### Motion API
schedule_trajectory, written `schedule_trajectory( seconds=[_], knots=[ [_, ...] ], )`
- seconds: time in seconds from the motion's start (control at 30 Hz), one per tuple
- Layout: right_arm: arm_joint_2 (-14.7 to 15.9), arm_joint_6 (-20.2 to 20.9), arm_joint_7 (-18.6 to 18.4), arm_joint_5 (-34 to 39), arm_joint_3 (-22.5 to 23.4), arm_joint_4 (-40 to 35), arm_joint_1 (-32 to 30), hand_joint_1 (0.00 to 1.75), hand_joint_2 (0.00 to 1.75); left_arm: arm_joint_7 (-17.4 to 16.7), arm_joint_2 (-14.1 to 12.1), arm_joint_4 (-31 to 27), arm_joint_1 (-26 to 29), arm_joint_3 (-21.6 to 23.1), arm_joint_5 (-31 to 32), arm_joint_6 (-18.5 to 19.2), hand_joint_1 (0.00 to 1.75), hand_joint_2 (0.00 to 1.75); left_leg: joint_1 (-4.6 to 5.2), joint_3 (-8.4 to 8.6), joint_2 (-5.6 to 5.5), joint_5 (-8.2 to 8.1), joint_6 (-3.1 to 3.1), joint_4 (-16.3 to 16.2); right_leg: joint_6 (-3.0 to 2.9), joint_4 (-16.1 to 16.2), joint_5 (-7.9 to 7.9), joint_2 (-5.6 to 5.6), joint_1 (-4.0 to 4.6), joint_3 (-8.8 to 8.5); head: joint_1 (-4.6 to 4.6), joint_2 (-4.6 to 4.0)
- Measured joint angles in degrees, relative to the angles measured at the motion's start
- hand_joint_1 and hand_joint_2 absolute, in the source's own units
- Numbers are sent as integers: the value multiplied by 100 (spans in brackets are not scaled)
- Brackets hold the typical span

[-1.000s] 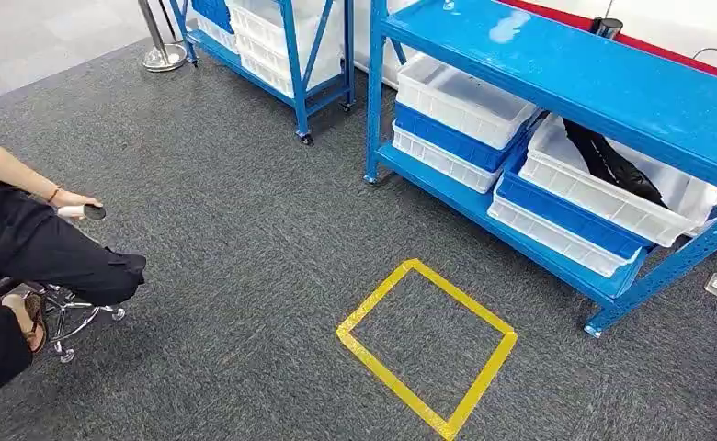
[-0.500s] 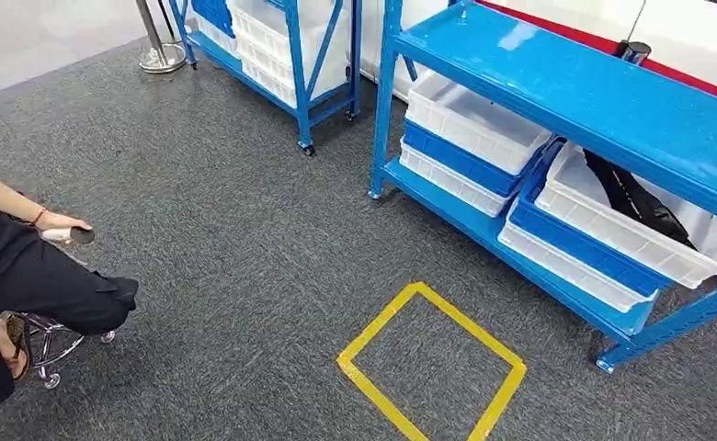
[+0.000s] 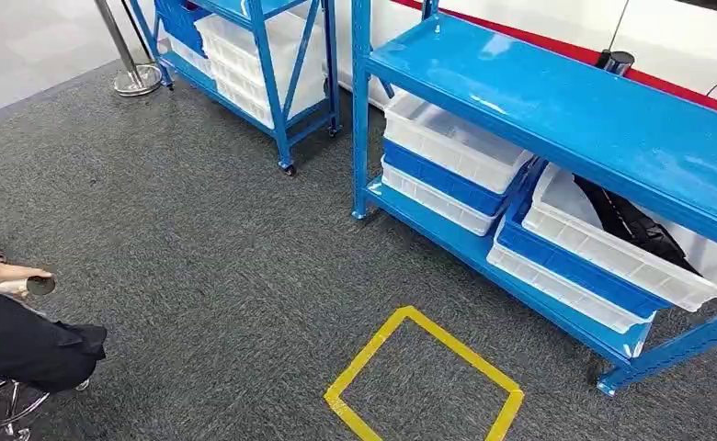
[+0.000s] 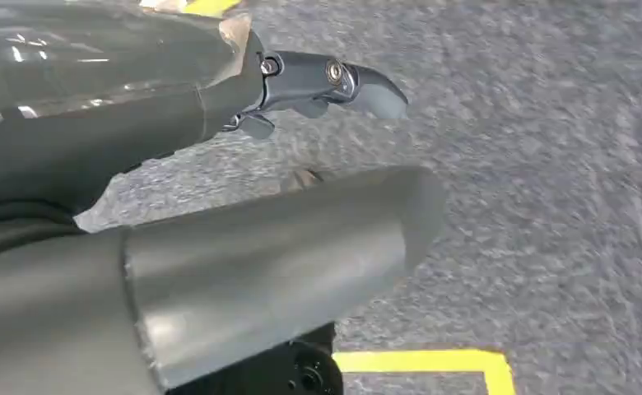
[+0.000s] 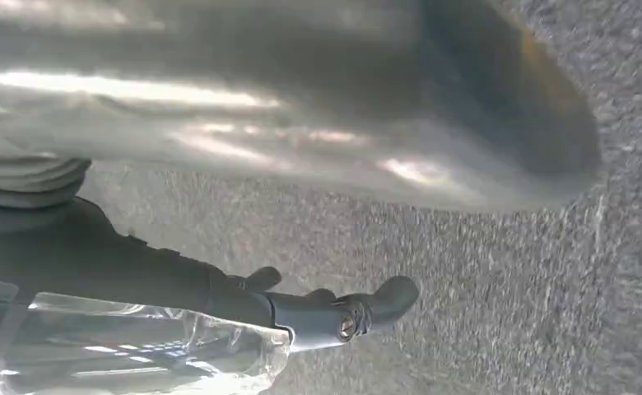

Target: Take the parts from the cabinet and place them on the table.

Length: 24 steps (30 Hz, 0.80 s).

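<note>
The blue cabinet rack (image 3: 557, 119) stands ahead on the right in the head view. Its lower shelf carries stacked white and blue bins. Black parts (image 3: 629, 223) lie in the white bin (image 3: 612, 253) at the right end; the top shelf hides part of them. My left hand (image 4: 244, 247) hangs over grey carpet with its fingers (image 4: 334, 78) stretched out, holding nothing. My right hand (image 5: 285, 148) also hangs over carpet, its dark fingers (image 5: 342, 317) extended and nothing in them.
A yellow tape square (image 3: 426, 323) marks the carpet before the rack. A second blue rack (image 3: 263, 55) with bins stands at the back left, beside a metal stanchion (image 3: 132, 78). A seated person (image 3: 15, 340) holding a small device is at the left edge.
The whole picture has slid downward and a little left, so the camera has moved. The racks, tape square and seated person keep their places relative to each other.
</note>
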State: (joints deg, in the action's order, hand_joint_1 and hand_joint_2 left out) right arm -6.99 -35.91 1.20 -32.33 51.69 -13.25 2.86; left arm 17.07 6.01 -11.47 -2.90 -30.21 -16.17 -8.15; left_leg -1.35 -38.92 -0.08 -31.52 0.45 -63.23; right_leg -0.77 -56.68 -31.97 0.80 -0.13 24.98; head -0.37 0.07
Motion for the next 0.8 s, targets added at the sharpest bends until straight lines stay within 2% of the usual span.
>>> schedule_trajectory(
  seconds=[0.03, 0.07, 0.1, 0.17, 0.2, 0.23, 0.27, 0.33, 0.37, 0.4, 0.43, 0.47, 0.5, 0.53, 0.57, 0.67, 0.7, 0.73, 0.77, 0.8],
  knots=[
    [-2, 0, 2, 2, 9, 2, 6, 0, 0, 2, -4, 7, 19, 0, 7, -2, 0, 0, 18, 1, 16, 654, 18, 192, 30, -21, -92, 10, 38, -82, -22, 0],
    [-2, 0, 2, 4, 13, 4, 14, 0, 0, 4, -4, 9, -2, 2, 13, -9, 0, 0, 17, 32, 19, 622, 53, 200, 66, -31, -173, 42, 67, -91, -55, 0],
    [7, 0, 2, 4, 13, 4, 31, 0, 0, 2, -2, 9, -9, 4, 11, -13, 0, 0, 22, 112, 9, 725, 66, 188, 93, -17, -246, 27, 73, -121, -22, 0],
    [15, 0, 2, 13, 24, 4, 70, 0, 0, 4, 4, 9, -19, 7, 11, -20, 0, 0, 30, 136, -8, 714, 115, 221, 159, 56, -294, 25, 61, -205, -24, 0],
    [31, 0, 2, 13, 28, 4, 73, 0, 0, 9, 13, 7, -25, 13, 13, -17, 0, 0, 1, 184, -12, 707, 140, 256, 159, -18, -356, -5, 37, -226, -7, 0],
    [24, 0, 2, 11, 37, 4, 75, 0, 0, 13, 11, 7, -30, 18, 13, -17, 0, 0, 4, 228, -5, 685, 185, 279, 181, -262, -427, -28, 44, -106, 31, 0],
    [22, 0, 4, 9, 46, 4, 78, 0, 0, 9, 7, 7, -30, 20, 13, -37, 0, 0, 11, 267, -5, 658, 217, 303, 180, -706, -581, -30, 27, 156, 39, 0],
    [9, 0, 28, -4, 61, 11, 68, 0, 0, -57, 0, 7, -39, 22, 13, -83, 0, 0, 27, 317, -10, 592, 245, 317, 181, -1662, -828, -33, 6, 813, 41, 0],
    [9, 0, 44, -4, 74, 11, 68, 0, 0, -63, -2, 7, -35, 24, 13, -98, 0, 0, 32, 353, -22, 554, 250, 317, 209, -1921, -824, -34, 1, 1067, 41, 0],
    [11, 0, 52, -2, 90, 11, 68, 0, 0, -66, -4, 7, -31, 24, 13, -101, 0, 0, 38, 407, -34, 515, 248, 317, 264, -1863, -687, -34, 0, 1170, 46, 0],
    [11, 0, 72, -4, 96, 11, 60, 0, 0, -70, -2, 7, -19, 26, 13, -107, 0, 0, 43, 465, -44, 476, 245, 319, 324, -1561, -439, -35, 2, 1135, 46, 0],
    [13, 0, 90, -4, 98, 11, 60, 0, 0, -70, -2, 7, -16, 28, 13, -114, 0, 0, 55, 537, -49, 442, 240, 323, 367, -1051, -110, -35, 13, 998, 52, 0],
    [20, 0, 98, -7, 101, 11, 61, 0, 0, -70, 7, 7, -17, 33, 13, -116, 0, 0, 63, 594, -51, 407, 233, 330, 363, -493, 202, -36, 32, 826, 55, 0],
    [30, 0, 107, -11, 101, 11, 70, 0, 0, -70, 11, 9, -14, 37, 13, -122, 0, 0, 51, 556, -52, 392, 230, 342, 304, -205, 370, -35, 58, 750, 57, 0],
    [41, 4, 107, -7, 101, 15, 76, 0, 0, -68, 33, 15, -27, 42, 13, -140, 0, 0, 97, 604, -76, 334, 171, 334, 204, -161, 380, -37, 75, 728, 33, 0],
    [63, 15, 195, 90, 136, 15, 92, 0, 0, -68, 48, 15, -32, 44, 13, -151, 0, 0, 75, 646, -77, 324, 89, 418, 75, -130, 388, -30, 106, 716, 50, 0],
    [61, 18, 210, 101, 146, 15, 88, 0, 0, -68, 44, 13, -31, 44, 13, -149, 0, 0, 82, 673, -69, 300, 65, 382, 20, -4, 465, -28, 4, 589, 37, 0],
    [63, 20, 210, 103, 149, 15, 80, 0, 0, -68, 37, 13, -32, 44, 13, -151, 0, 0, 89, 640, -46, 212, 47, 258, 2, 27, 468, -34, 19, 540, 41, 0],
    [68, 20, 210, 109, 153, 15, 79, 0, 0, -68, 42, 15, -35, 44, 13, -151, 0, 0, 82, 508, -39, 21, 29, -17, -10, 28, 470, -41, 12, 516, 11, 0],
    [66, 20, 210, 116, 155, 15, 81, 0, 0, -68, 42, 15, -33, 44, 13, -151, 0, 0, 65, 278, -35, -223, -2, -463, -27, 28, 450, -43, 13, 500, -13, 0]
  ],
)
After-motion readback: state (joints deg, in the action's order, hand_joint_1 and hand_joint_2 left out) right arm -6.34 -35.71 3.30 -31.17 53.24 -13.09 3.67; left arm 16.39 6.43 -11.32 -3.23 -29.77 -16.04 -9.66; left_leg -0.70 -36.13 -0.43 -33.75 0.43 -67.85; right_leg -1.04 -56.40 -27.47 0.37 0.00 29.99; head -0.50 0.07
